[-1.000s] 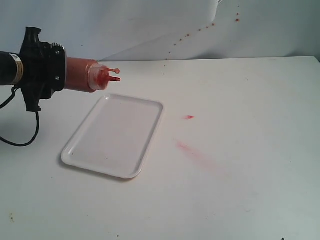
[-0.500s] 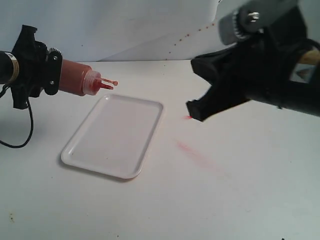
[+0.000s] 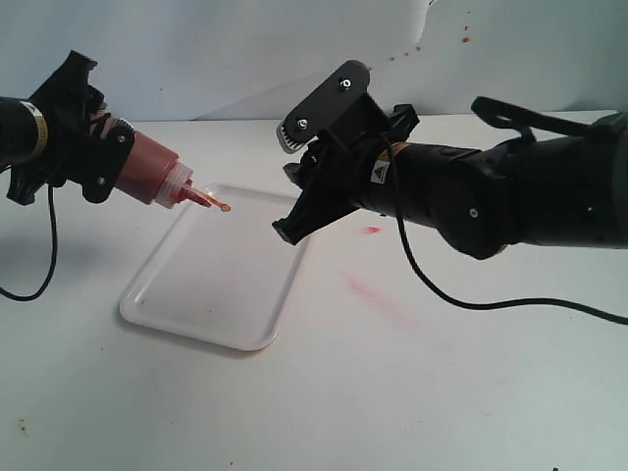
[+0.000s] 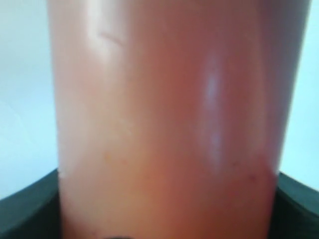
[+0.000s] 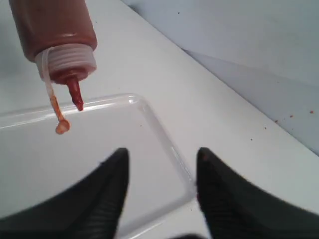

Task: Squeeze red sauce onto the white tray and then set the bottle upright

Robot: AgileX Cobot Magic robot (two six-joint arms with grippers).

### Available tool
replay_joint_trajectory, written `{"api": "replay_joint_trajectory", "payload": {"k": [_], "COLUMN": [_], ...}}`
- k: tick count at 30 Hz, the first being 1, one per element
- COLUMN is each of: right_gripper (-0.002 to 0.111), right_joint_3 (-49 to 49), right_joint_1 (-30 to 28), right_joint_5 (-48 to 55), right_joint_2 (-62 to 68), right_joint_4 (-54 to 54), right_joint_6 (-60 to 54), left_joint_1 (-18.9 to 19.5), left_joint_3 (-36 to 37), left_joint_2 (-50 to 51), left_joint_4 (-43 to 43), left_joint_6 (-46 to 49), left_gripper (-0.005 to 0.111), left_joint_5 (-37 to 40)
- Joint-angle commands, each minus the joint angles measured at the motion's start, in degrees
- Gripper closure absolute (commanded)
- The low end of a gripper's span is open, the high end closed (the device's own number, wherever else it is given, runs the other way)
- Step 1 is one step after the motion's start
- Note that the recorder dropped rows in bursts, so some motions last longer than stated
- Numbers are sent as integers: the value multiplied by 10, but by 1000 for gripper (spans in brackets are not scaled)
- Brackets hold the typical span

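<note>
Bottle (image 3: 152,175) in exterior view is held off the table (image 3: 442,392), just past the white tray (image 3: 196,339)'s far left corner. It is tilted w/ nozzle (image 3: 201,199) down toward that corner, and the cap (image 3: 226,208) dangles over tray's far edge. L gripper (image 3: 98,157) clamps bottle's base end, on the side away from tray. R gripper (image 3: 287,204) hangs above tray's far right corner, fingers apart, nothing btw them. Pinkish smear (image 3: 378,294) and small red spot (image 3: 371,230) lie on table right of tray, apart from its rim.

Left wrist view: bottle (image 4: 164,124) fills frame, orange-red, blurred; dark fingers (image 4: 30,209) press it from both sides.

Right wrist view: R gripper (image 5: 162,159) partly open, black fingers (image 5: 107,194) over tray (image 5: 167,144) corner, holding nothing. Bottle (image 5: 55,30) sits above tray's rim w/ nozzle (image 5: 76,97) pointing down. Cap (image 5: 62,128) hangs on thin strap (image 5: 50,94) beside nozzle, over tray surface, apart from R gripper.
</note>
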Motion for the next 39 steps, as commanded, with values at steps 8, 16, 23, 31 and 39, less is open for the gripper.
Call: {"api": "replay_joint_trajectory", "payload": {"k": [8, 16, 23, 31, 39], "right_gripper": [3, 3, 3, 3, 3], "right_joint_3": [-4, -4, -53, -169, -253], "right_joint_1": [18, 57, 64, 64, 88], "right_joint_5": [-128, -275, -267, -218, -173], "right_joint_2": [66, 118, 178, 243, 288], "right_joint_4": [-56, -99, -94, -128, -141], "right_joint_6": [105, 104, 123, 173, 179], "left_joint_1": [-34, -34, -34, -34, -34], "left_joint_3": [-3, -3, -3, -3, -3], "left_joint_2": [-13, -13, -13, -13, -13], "left_joint_4": [-11, -11, -11, -11, -11], "left_joint_6": [31, 52, 74, 79, 91], "left_gripper": [107, 107, 107, 107, 107], "left_joint_5": [32, 43, 40, 39, 33]}}
